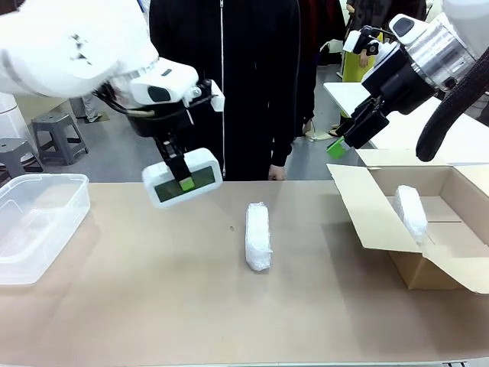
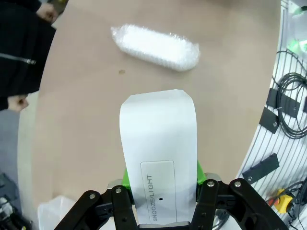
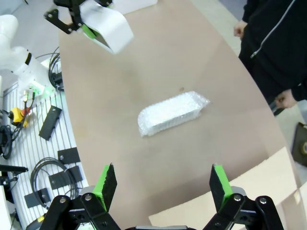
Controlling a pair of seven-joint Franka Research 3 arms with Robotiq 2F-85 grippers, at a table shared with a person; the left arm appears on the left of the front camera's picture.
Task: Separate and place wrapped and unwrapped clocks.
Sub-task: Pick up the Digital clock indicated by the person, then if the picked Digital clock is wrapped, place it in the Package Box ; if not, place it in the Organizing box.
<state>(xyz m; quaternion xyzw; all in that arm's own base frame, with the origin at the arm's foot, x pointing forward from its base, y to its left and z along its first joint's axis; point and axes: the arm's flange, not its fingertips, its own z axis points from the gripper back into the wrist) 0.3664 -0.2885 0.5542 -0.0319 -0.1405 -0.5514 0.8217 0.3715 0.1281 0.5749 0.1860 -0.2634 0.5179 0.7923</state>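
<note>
One wrapped bundle (image 1: 410,211) is in the box (image 1: 365,208), second bundle (image 1: 258,237) lies on the desk (image 1: 153,298)! Left jaws pinch the bare clock (image 1: 205,174) aloft; right jaws spread, empty. Two placements remain, I reckon.

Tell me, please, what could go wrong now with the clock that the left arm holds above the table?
1. The left gripper holds the bare clock tilted in the air, jaws shut on its smooth faces; it may slip and drop onto the table.
2. If it is carried low toward the clear bin, it might strike the rim.
3. If it is set down here, it would lie near the wrapped bundle, unsorted.
</note>
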